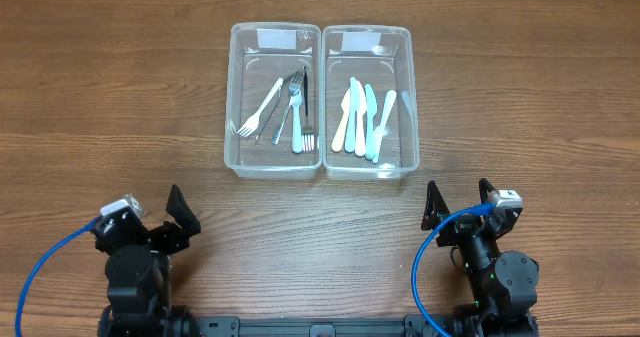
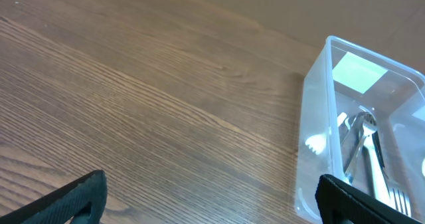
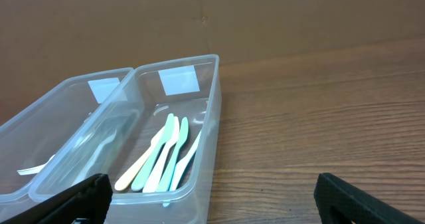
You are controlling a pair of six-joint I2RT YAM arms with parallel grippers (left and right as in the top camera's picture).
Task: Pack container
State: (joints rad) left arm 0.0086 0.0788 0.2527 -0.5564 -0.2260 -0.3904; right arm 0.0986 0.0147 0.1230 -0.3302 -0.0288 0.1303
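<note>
The left arm [image 1: 135, 277] and right arm [image 1: 508, 275] are built of matte black housings. Each ends in a claw with two black, wedge-shaped fingers: left claw [image 1: 147, 215], right claw [image 1: 458, 199]. A small white module [image 1: 118, 209] is mounted beside each claw, a blue cable [image 1: 45, 267] loops from it along the arm, and a green indicator light [image 1: 493, 274] shows on the right arm body.
</note>
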